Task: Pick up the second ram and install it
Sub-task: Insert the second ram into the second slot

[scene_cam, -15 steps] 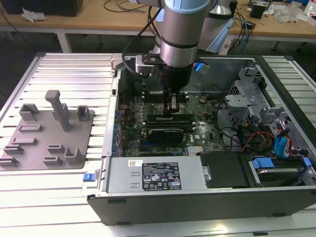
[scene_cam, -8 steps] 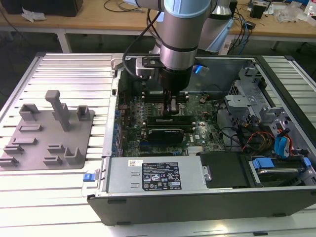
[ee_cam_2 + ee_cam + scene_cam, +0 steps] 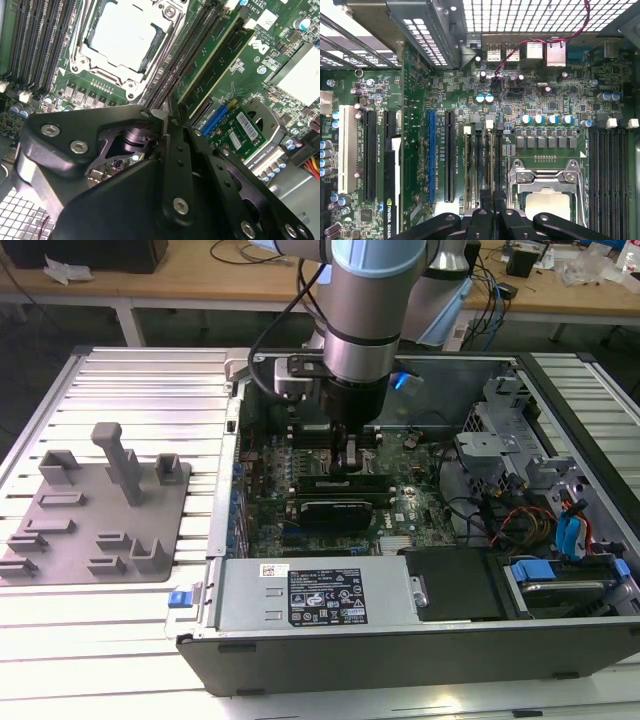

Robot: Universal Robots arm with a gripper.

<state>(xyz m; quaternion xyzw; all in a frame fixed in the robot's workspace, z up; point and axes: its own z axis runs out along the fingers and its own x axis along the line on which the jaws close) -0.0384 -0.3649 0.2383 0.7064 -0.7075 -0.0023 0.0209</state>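
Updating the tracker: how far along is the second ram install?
Done: pickup, it seems; the second ram is inside the case, along the memory slots. In hand: the gripper is down right over it, beside the CPU socket. Left: seating not confirmed; latched or not, I can't tell.

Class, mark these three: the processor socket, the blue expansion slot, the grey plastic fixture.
processor socket (image 3: 547, 205), first wrist view, pale centre inside the metal frame
blue expansion slot (image 3: 431, 155), first wrist view, middle of its length
grey plastic fixture (image 3: 80, 540), exterior view, bare base plate
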